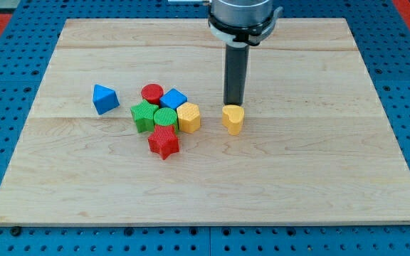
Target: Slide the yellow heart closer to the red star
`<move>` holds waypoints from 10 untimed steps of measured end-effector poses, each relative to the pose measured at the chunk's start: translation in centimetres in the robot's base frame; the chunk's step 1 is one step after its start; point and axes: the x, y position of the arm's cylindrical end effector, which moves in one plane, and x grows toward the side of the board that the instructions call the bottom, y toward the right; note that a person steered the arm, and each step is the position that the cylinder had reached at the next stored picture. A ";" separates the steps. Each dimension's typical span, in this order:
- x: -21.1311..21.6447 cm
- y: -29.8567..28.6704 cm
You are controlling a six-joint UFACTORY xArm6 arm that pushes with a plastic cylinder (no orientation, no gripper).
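Camera view shows the arm coming down from the view's top, its dark rod upright, with my tip (233, 104) just above and behind the yellow heart (233, 119), seemingly touching its far edge. No jaws exist on this rod, so nothing is held. The yellow heart sits on the wooden surface (319, 163), apart from a cluster to the view's left.

Counted:
- one red star (164, 143)
- one yellow hexagon (188, 116)
- one green cylinder (165, 118)
- one green star (144, 115)
- one red cylinder (151, 93)
- one blue cube (174, 99)
- one blue triangle (104, 99), off alone
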 end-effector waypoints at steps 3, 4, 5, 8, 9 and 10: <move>7.5 0.8; 8.6 2.1; 9.5 2.1; 11.8 -0.1; 11.2 2.7; 11.1 2.6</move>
